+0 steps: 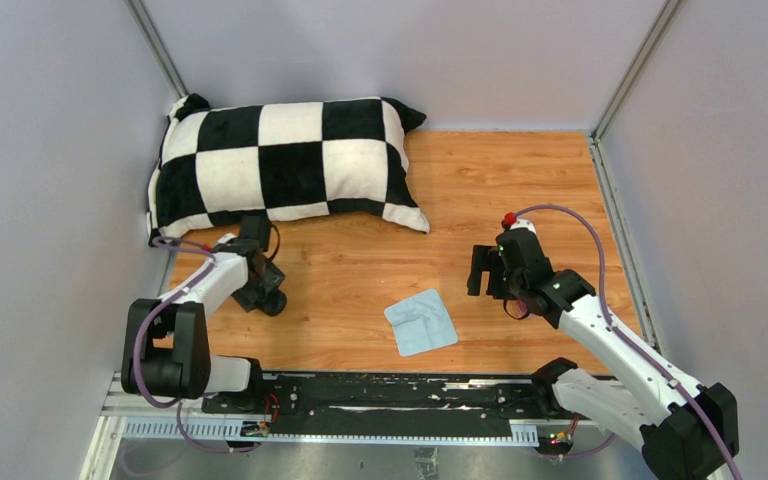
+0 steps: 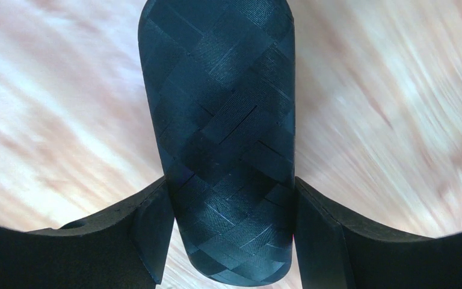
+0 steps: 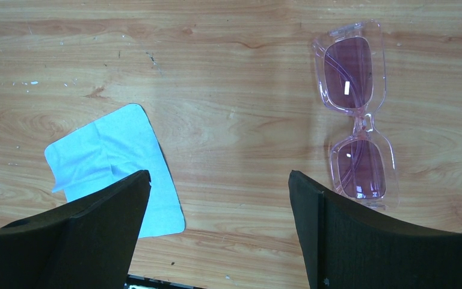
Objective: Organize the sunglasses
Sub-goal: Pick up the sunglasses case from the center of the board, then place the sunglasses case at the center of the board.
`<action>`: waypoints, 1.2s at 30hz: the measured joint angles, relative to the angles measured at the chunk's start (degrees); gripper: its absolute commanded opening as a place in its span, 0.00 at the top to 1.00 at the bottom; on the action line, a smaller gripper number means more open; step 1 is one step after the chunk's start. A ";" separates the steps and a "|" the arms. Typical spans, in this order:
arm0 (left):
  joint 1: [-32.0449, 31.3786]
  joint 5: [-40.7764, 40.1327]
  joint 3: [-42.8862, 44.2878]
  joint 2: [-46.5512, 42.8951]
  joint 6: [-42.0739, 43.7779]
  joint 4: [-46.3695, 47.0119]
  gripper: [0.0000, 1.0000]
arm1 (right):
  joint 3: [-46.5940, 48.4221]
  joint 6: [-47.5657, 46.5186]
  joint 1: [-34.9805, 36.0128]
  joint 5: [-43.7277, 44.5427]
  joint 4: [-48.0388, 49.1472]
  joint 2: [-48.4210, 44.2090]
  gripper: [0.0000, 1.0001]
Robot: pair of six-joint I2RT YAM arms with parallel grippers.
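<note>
The sunglasses (image 3: pixel 355 114), with pink-purple lenses and a clear frame, lie folded on the wooden table, to the right of my right gripper's right finger (image 3: pixel 349 241). My right gripper (image 3: pixel 218 180) is open and empty and hovers above bare wood between the sunglasses and the light blue cloth (image 3: pixel 111 162). In the top view it (image 1: pixel 485 270) hides the sunglasses. My left gripper (image 2: pixel 231 198) is shut on the black woven case (image 2: pixel 216 90), which is closed and held across its narrow width near one end. In the top view this gripper (image 1: pixel 260 288) is at the left, just below the pillow.
A black-and-white checked pillow (image 1: pixel 280 160) lies at the back left. The blue cloth (image 1: pixel 421 322) lies in the middle near the front edge. Grey walls close in both sides and the back. A black rail (image 1: pixel 390 392) runs along the near edge.
</note>
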 measured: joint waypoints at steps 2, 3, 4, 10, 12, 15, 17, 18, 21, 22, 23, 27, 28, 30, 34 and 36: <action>-6.12 0.81 0.28 0.11 2.14 1.79 0.53 | 0.00 -0.02 0.00 -0.02 0.04 0.00 0.09; -8.33 1.01 0.70 0.35 3.04 2.12 0.53 | 0.00 -0.02 0.00 -0.04 0.04 0.00 0.09; -10.67 1.22 1.51 0.76 4.15 2.32 0.53 | 0.00 -0.02 0.00 -0.04 0.07 0.00 0.09; -23.08 1.97 6.99 5.09 10.43 4.22 0.49 | -0.02 -0.07 0.00 -1.07 0.24 -0.83 0.09; -28.65 2.01 8.04 6.34 11.93 4.90 0.47 | -0.02 -0.22 -0.02 -2.14 0.59 -1.29 0.10; -36.39 2.51 9.20 8.04 14.05 5.53 0.43 | -0.04 -0.37 0.00 -3.08 1.11 -1.88 0.10; -39.12 3.15 9.88 9.40 15.37 5.57 0.37 | -0.04 -0.46 -0.02 -3.37 1.44 -2.01 0.10; -39.89 3.34 10.14 10.03 16.04 5.66 0.30 | -0.04 -0.55 -0.02 -3.63 1.51 -2.03 0.10; -41.81 3.65 10.91 12.00 18.36 5.68 0.04 | -0.04 -0.76 -0.02 -4.76 1.53 -2.36 0.10; -42.16 3.76 10.97 12.31 18.93 5.73 0.01 | -0.04 -0.83 -0.02 -5.09 1.55 -2.67 0.10; -42.42 3.80 10.97 12.35 19.47 5.64 0.00 | -0.04 -0.85 -0.02 -5.31 1.55 -3.02 0.10; -42.60 2.93 11.17 11.23 20.63 4.68 0.00 | -0.37 -1.22 -0.02 -6.58 1.64 -5.16 0.10; -42.60 2.36 11.39 10.51 20.65 4.15 0.00 | -0.48 -1.33 -0.02 -7.23 1.64 -5.95 0.10; -42.60 1.51 11.67 8.70 20.87 3.52 0.00 | -0.74 -1.38 -0.02 -8.04 1.68 -7.39 0.10; -42.60 1.07 11.50 2.71 22.75 3.74 0.00 | -1.29 -1.49 -0.02 -8.15 1.64 -9.81 0.11; -42.60 1.09 10.95 -0.22 23.26 4.42 0.00 | -1.55 -1.49 -0.02 -8.17 1.62 -10.34 0.11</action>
